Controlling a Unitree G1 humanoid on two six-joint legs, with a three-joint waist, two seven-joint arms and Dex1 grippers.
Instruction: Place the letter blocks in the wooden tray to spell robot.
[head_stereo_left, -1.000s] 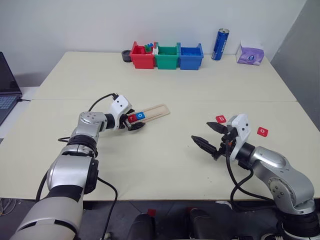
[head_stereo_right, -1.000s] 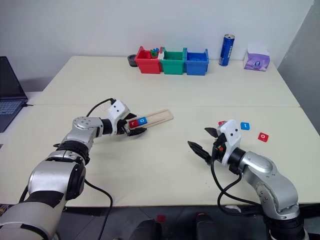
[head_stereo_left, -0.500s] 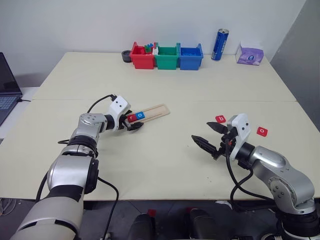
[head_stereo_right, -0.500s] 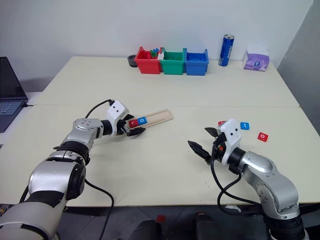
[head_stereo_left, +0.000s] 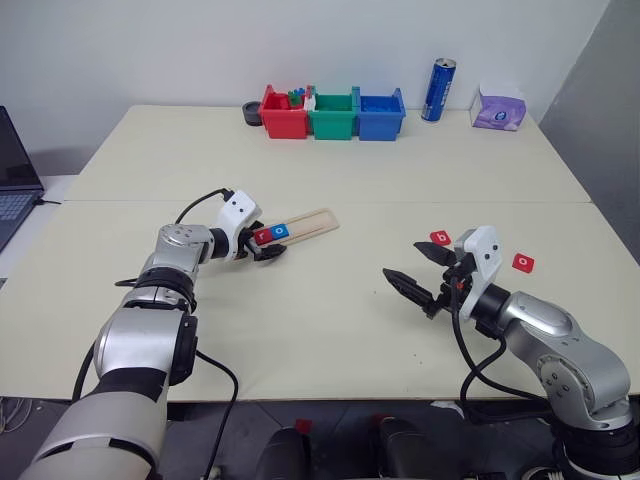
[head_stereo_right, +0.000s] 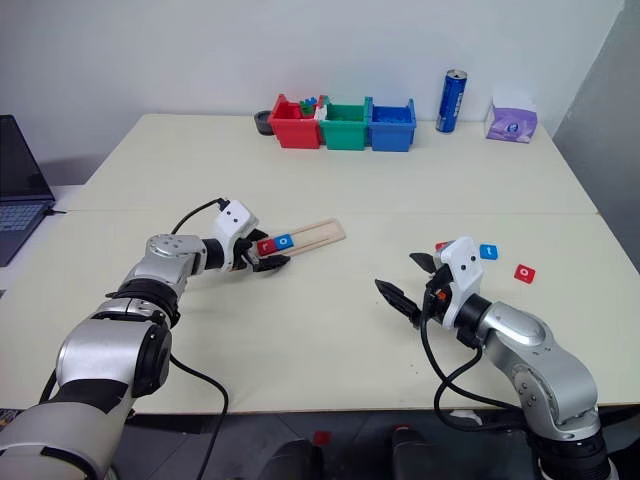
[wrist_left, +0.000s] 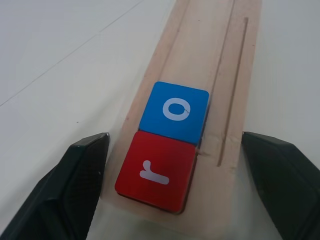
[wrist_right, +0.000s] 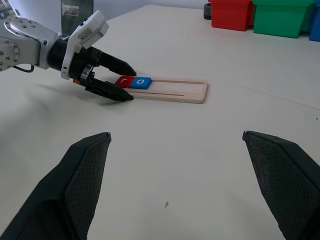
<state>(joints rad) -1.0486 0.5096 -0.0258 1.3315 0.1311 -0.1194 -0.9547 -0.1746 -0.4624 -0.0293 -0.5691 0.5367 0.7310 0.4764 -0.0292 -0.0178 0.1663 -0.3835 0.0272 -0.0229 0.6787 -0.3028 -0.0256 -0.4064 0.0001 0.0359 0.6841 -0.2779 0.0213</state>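
The left gripper (wrist_left: 172, 165) is spread around the wooden tray (head_stereo_left: 305, 222); red r (wrist_left: 156, 171) and blue o (wrist_left: 175, 111) should be nudged gently. The right gripper (head_stereo_left: 418, 273) is wide apart, empty.

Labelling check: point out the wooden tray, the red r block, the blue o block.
wooden tray (wrist_left: 235, 55), left wrist view, bare groove floor.
red r block (wrist_left: 157, 170), left wrist view, top face.
blue o block (wrist_left: 175, 112), left wrist view, top face.

A plain lab or office workroom here: bare white wall, two pale tabletops (head_stereo_left: 330, 170) pushed together, a laptop (head_stereo_left: 15, 175) open at the left edge. Along the back sit red, green and blue plastic bins (head_stereo_left: 333, 112), a blue can (head_stereo_left: 440, 88) and a tissue pack (head_stereo_left: 500, 107).
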